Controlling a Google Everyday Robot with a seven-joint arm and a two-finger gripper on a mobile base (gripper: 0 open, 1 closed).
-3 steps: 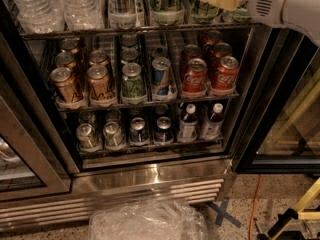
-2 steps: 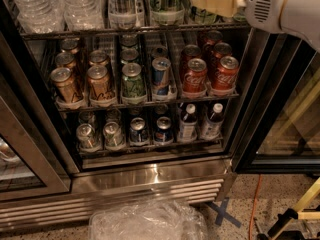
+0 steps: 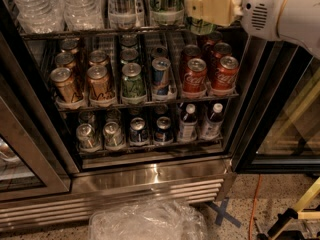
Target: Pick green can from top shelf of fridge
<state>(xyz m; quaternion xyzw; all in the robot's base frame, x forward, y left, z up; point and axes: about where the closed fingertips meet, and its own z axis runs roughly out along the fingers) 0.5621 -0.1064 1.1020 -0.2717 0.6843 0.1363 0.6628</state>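
The fridge (image 3: 150, 176) stands open, with a steel frame and a dark interior. Its top shelf (image 3: 75, 32) is a wire rack with a steel front rail, at the top of the view. My gripper (image 3: 210, 9), with cream fingers (image 3: 200, 6) on a white arm, is at the right end of that shelf. It is closed around the pale green can (image 3: 199, 26), whose base shows just below the fingers and overlaps the front rail. The can's top is cut off by the upper edge of the view. Another tall green can (image 3: 165, 1) stands to its left.
A tall striped can (image 3: 122, 1) and water bottles (image 3: 35, 6) share the top shelf. Below are gold cans (image 3: 65, 84), a short green can (image 3: 132, 81) and red cans (image 3: 194, 76). A glass door stands open on the right (image 3: 290, 119); the left (image 3: 20, 154) one is shut. A plastic bag (image 3: 147, 221) lies on the floor.
The gripper has moved a little left and down along the top shelf's right end, and the green can's base now shows below its fingers, over the rail.
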